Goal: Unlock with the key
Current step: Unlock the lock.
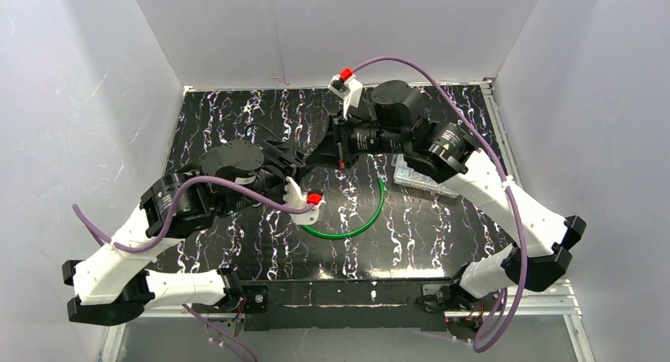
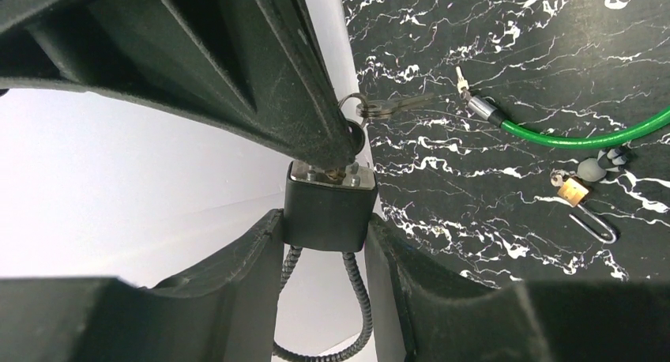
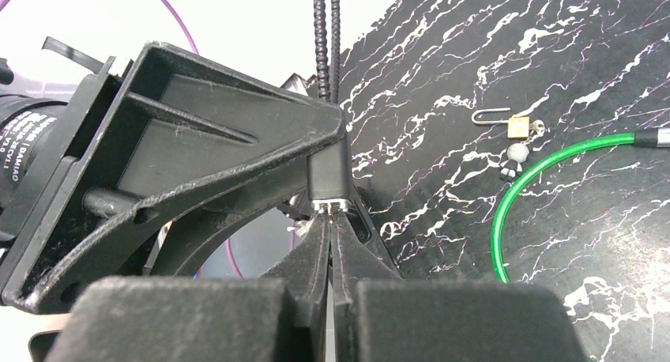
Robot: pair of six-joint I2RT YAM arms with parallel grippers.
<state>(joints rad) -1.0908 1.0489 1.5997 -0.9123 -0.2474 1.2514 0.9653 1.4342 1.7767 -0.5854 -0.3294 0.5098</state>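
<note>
- Now the right gripper (image 3: 332, 224) has its two fingers squeezed tight together, and its tip is pressed to the shiny end of the lock (image 3: 328, 172).
- I think it pinches the key (image 2: 355, 134) there. The fingers hide most of it, and only a dark round bit and a key ring (image 2: 371, 109) stick out.
- The key points straight into the lock, along the lock's long side, so the next move is likely a twist around that line.
- The left gripper (image 2: 325, 229) is clamped on the lock's sides and holds it up off the table (image 2: 490, 54).
- The lock is a black block with a silver end and a bumpy black cable loop (image 2: 360, 289).
- It sits between both arms and touches both.
</note>
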